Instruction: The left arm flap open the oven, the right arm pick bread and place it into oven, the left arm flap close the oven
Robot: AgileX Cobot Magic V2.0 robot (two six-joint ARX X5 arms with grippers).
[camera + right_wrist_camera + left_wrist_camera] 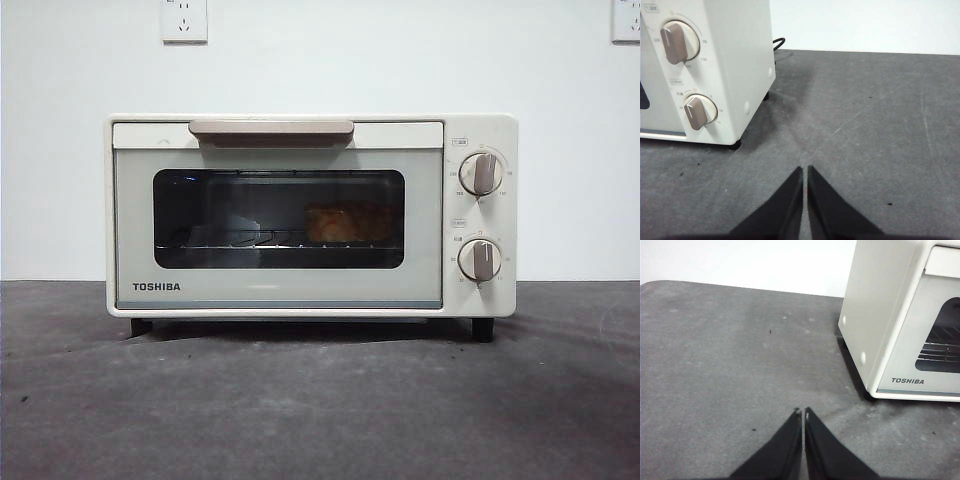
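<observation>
sitting shut on the dark table (320, 400): the oven (310, 215), door closed flush, beige handle (271, 128) running level across the door's top edge. lying inside on the wire rack (250, 240), right of the window's middle: the bread (350, 222), dim behind the dark glass, long side running across the oven's width. judging from this, all three steps looking done, nothing left to grasp.

hanging over bare table beside the oven's plain side wall: the left gripper (803, 412), tips pressed nearly together, holding nothing. hanging off the knob side, near the two knobs (680, 42): the right gripper (805, 169), likewise pinched narrow and empty. neither showing in the front view, both standing clear of the door.

should the door need reopening, reaching for the handle lying up and across from the left gripper, the likelier arm for it by the task's wording; pulling down, hinge seeming low.
</observation>
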